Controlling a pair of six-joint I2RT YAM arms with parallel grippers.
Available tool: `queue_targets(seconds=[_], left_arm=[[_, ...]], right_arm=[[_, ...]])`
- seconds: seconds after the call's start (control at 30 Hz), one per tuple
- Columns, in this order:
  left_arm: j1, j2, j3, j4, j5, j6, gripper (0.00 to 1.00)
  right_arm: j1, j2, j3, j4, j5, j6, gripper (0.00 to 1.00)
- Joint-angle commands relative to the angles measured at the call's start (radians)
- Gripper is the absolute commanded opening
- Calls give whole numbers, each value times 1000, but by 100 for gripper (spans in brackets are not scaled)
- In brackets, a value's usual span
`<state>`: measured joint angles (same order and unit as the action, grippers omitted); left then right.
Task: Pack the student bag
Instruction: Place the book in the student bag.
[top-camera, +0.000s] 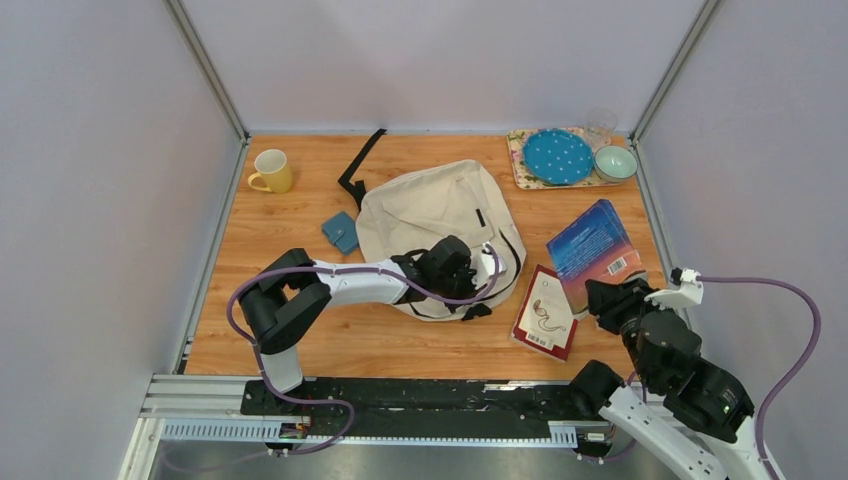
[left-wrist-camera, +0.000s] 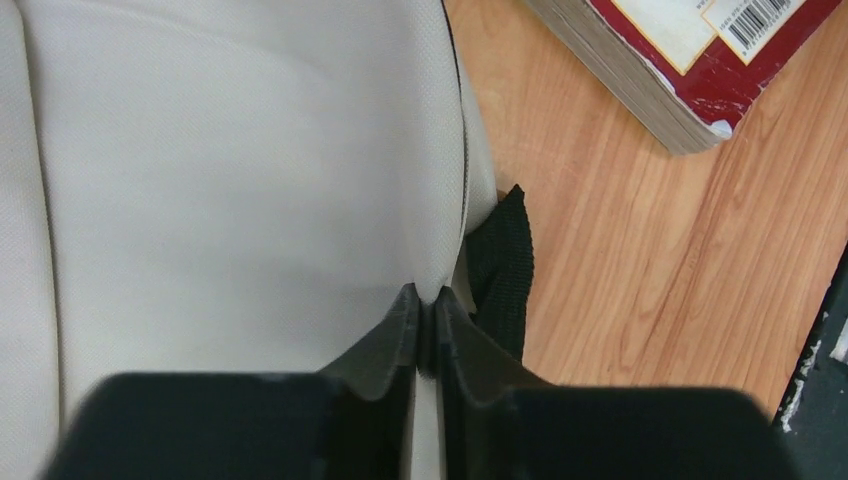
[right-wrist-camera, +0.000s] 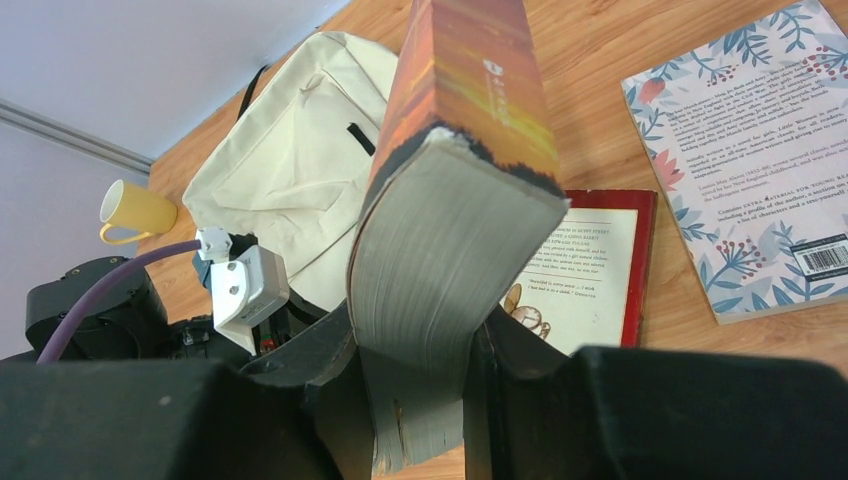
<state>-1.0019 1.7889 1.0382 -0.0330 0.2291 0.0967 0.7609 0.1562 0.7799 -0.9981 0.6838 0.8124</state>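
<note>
reading little: i make out barcodes on the red book (right-wrist-camera: 585, 275) and floral book (right-wrist-camera: 740, 150), print too small. left gripper (left-wrist-camera: 426, 318) reaches across, pinched shut on the student bag (top-camera: 430, 210) seam, bag lying in the middle of the table (top-camera: 300, 335). right gripper (right-wrist-camera: 415, 345) clamps an orange-spined book (right-wrist-camera: 460, 150), tilted upright.

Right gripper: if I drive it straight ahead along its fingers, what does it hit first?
The right gripper is shut on an orange-covered book, whose far end leads. That end would probably reach the student bag first, passing over the red-bordered book; depth is unclear.
</note>
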Motion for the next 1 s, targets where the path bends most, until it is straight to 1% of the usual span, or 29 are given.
queue_targets(seconds=[0.0, 0.03, 0.23, 0.33, 0.47, 0.5, 0.57, 0.73, 0.83, 0.87, 0.9, 0.97], left_arm=[[-4, -2, 43, 8, -10, 17, 4], [-4, -2, 45, 8, -11, 15, 0], [-4, -59, 75, -2, -45, 21, 0], [-1, -86, 128, -42, -70, 34, 0], [12, -103, 190, -93, -63, 26, 0], [29, -105, 200, -103, -18, 17, 0], [49, -109, 224, -122, -8, -8, 0], [138, -175, 249, -76, -77, -86, 0], [158, -180, 302, -76, -155, -86, 0], [158, -175, 342, -82, -172, -84, 0], [161, -174, 355, -81, -200, -89, 0], [160, -178, 367, -56, -212, -91, 0]], right_arm=[[5, -27, 70, 151, 60, 28, 0], [6, -27, 70, 147, 54, 28, 0], [6, -38, 82, 118, 13, 37, 0], [5, -52, 88, 89, -15, 54, 0], [6, -81, 91, 53, -46, 91, 0], [5, -89, 91, 47, -52, 96, 0], [8, -104, 90, 41, -92, 106, 0], [8, -115, 81, 44, -258, 174, 0], [8, -152, 56, 90, -334, 231, 0], [6, -153, 47, 104, -348, 246, 0], [6, -185, 29, 117, -365, 264, 0], [8, -182, 16, 124, -411, 338, 0]])
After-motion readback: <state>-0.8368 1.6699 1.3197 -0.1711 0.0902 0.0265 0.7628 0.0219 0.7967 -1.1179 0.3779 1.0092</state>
